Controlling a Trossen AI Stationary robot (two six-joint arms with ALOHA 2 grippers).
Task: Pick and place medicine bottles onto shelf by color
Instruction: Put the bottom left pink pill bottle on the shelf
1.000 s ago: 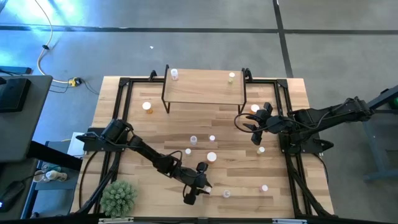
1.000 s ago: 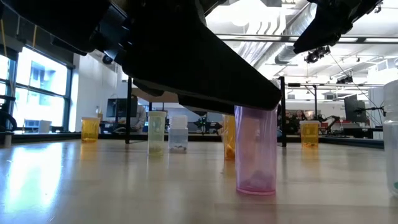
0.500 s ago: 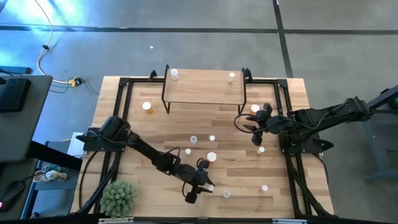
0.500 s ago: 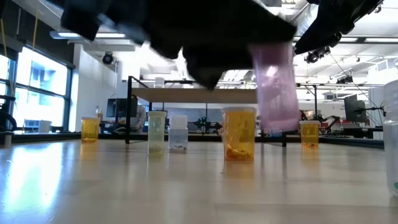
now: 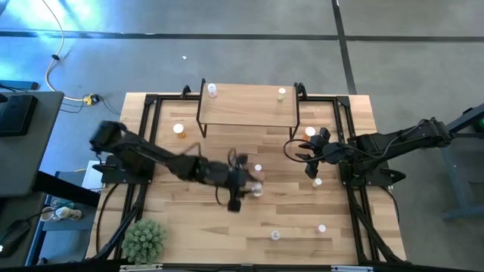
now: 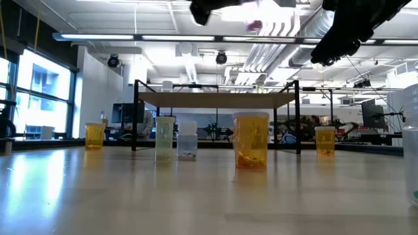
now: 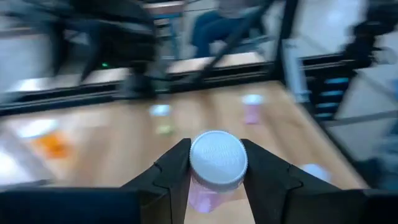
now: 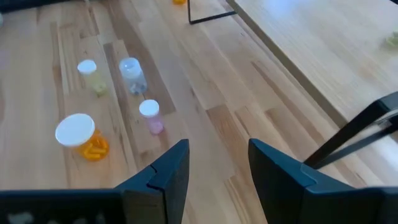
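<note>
Above the middle of the table [image 5: 189,227], my left gripper [image 7: 217,171] was closed on a pink medicine bottle [image 7: 217,168], its two fingers [image 7: 177,174] pressed to either side of the white cap. From overhead I held that bottle [image 5: 257,189] clear of the wood, in front of the shelf [image 5: 248,106] and well short of it. In the level view it showed only as a pink blur [image 6: 253,25] up high, above the shelf board [image 6: 215,99]. Two small bottles stood on the shelf's far corners, one whitish [image 5: 212,90] and one yellowish [image 5: 281,93]. My right gripper [image 8: 214,171] hung near the shelf's right legs with its fingers apart and nothing between them. Beyond it on the table stood an orange bottle [image 8: 81,138], a pink one [image 8: 151,117], a yellowish one [image 8: 91,74] and a bluish one [image 8: 130,74].
</note>
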